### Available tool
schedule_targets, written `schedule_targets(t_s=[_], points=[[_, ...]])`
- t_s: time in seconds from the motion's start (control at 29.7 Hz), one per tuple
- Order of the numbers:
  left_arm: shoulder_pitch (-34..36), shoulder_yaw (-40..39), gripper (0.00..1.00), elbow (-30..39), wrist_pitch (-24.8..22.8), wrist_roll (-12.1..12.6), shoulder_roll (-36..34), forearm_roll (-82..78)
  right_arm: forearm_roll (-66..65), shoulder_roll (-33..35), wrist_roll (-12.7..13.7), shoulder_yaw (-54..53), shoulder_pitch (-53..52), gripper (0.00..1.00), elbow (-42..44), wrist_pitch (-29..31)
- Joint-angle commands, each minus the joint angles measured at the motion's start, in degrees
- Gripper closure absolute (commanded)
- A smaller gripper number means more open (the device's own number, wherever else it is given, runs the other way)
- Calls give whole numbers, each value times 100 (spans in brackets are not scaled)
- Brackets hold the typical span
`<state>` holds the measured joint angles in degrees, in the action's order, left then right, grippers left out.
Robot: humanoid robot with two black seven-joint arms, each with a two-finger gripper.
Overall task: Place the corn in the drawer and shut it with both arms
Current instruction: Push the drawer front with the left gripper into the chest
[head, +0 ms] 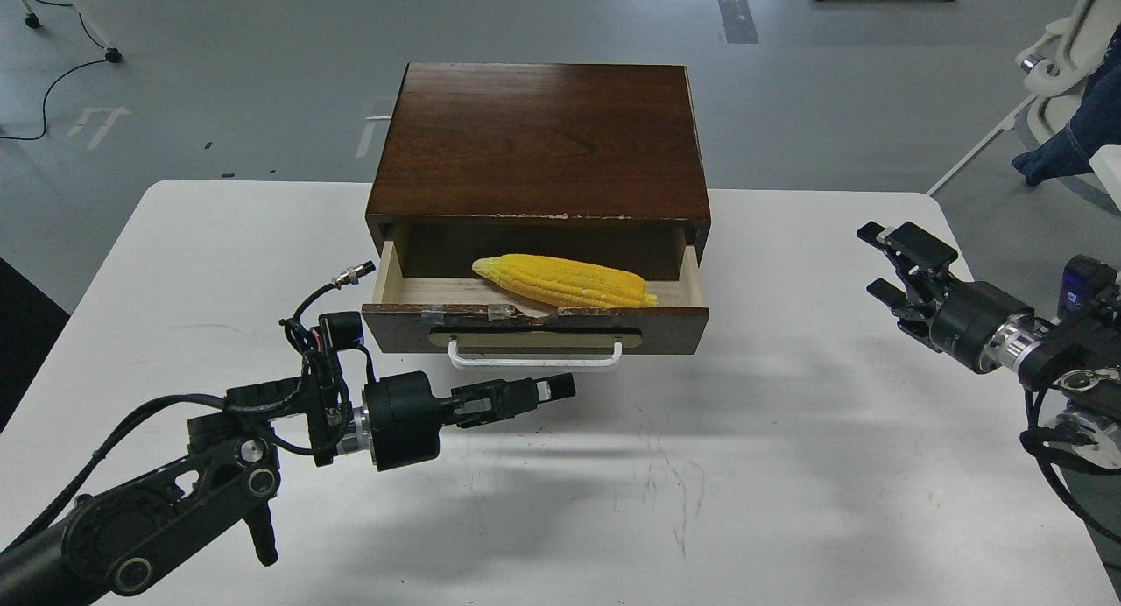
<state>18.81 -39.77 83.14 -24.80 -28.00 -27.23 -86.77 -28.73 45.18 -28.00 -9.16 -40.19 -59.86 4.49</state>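
The yellow corn [565,280] lies lengthwise inside the open drawer [534,328], whose pale interior shows behind the dark front with the white handle [534,358]. My left gripper [553,387] is empty, well above the table just in front of the handle and not touching it. It is turned edge-on, so its fingers cannot be told apart. My right gripper [878,261] is open and empty, far to the right of the drawer, pointing left.
The dark wooden cabinet [539,142] stands at the back middle of the white table [788,466]. A cable and connector [350,278] on my left arm rise beside the drawer's left corner. A chair stands off the table at the far right.
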Motion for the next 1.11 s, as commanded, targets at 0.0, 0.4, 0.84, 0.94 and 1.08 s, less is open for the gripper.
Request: schedule_targets(t_s=[0.0,0.4,0.84,0.94,1.08], points=[[0,4,100,-26,2,0,-2,20,-1,0,0,2,2,1,-8,-1],[61,-13,100,-192,19,0,-10,20,-1,-27,0,-7,2,1,1,-1],[343,-198,100,-711,46,0,16,38,8,-27,0,-7,37,1,-8,-10],[360,-207,100,-737,46,0,7,38,8,-27,0,-7,37,1,-8,-71],[378,-198,100,-781,46,0,7,38,8,-27,0,-7,37,1,-16,-98]])
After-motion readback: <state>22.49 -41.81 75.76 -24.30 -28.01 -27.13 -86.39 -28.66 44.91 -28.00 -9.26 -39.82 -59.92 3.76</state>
